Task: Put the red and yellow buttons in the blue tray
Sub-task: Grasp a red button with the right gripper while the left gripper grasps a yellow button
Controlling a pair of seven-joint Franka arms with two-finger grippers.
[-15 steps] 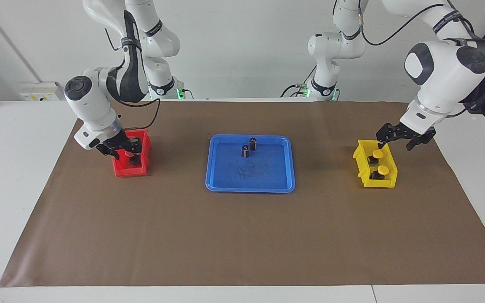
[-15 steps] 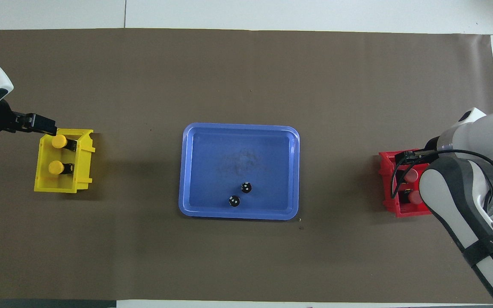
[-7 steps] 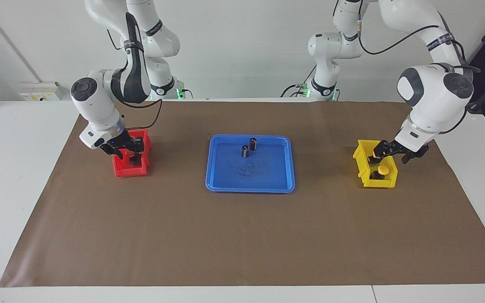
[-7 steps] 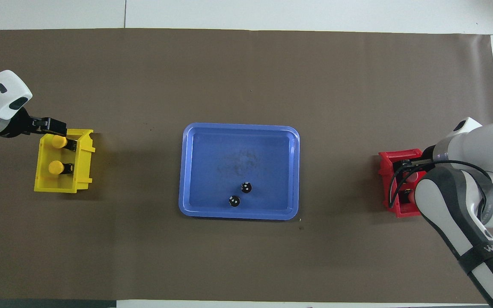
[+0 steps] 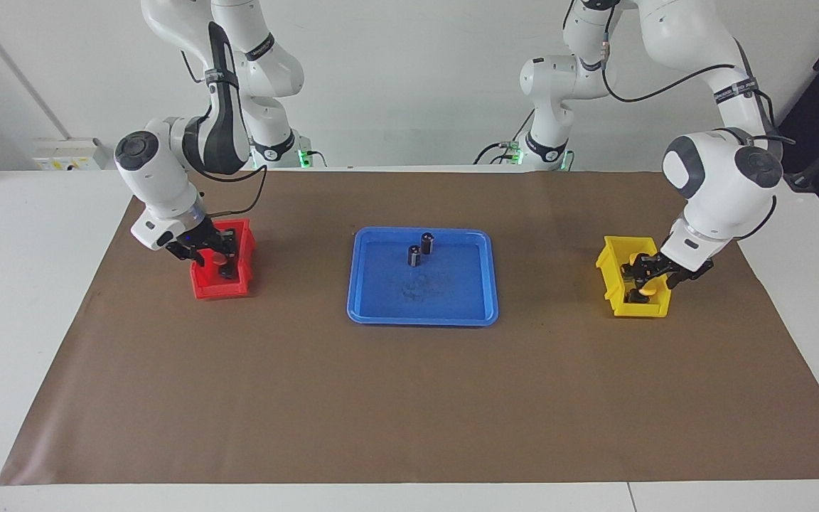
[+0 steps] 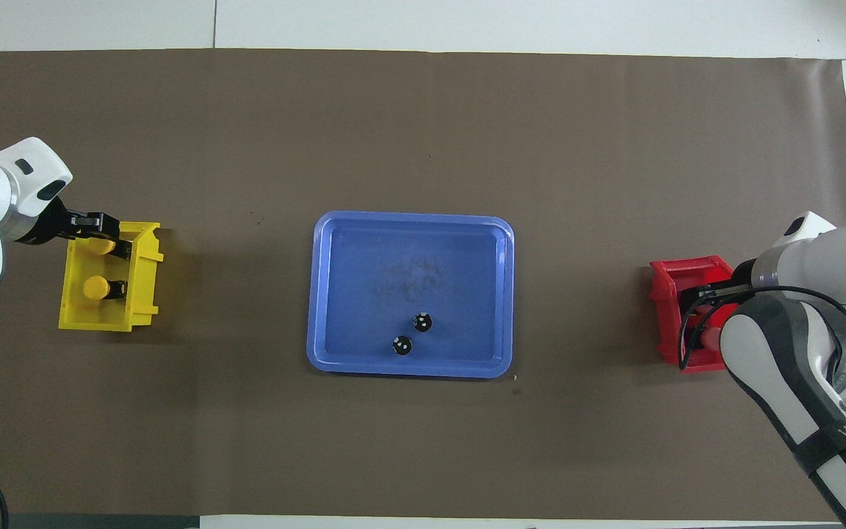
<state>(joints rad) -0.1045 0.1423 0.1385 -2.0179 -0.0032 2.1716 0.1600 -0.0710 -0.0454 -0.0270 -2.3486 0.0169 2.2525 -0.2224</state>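
The blue tray (image 5: 422, 320) (image 6: 408, 218) lies mid-table and holds only two dark capless cylinders (image 5: 427, 243). My left gripper (image 5: 655, 277) (image 6: 100, 234) is down inside the yellow bin (image 5: 608, 274) at the yellow button (image 5: 648, 290) farther from the robots. The other yellow button (image 6: 92, 288) stands free in the same bin. My right gripper (image 5: 214, 257) is down inside the red bin (image 5: 217, 288), at a red button (image 5: 220, 260). In the overhead view the right arm covers part of that bin (image 6: 665, 294).
A brown mat (image 5: 409, 398) covers the table between its white margins. The yellow bin sits toward the left arm's end and the red bin toward the right arm's end, each well apart from the tray.
Both grippers have come down into their bins. The left one came almost straight down onto the farther yellow button; the right one shifted slightly within the red bin.
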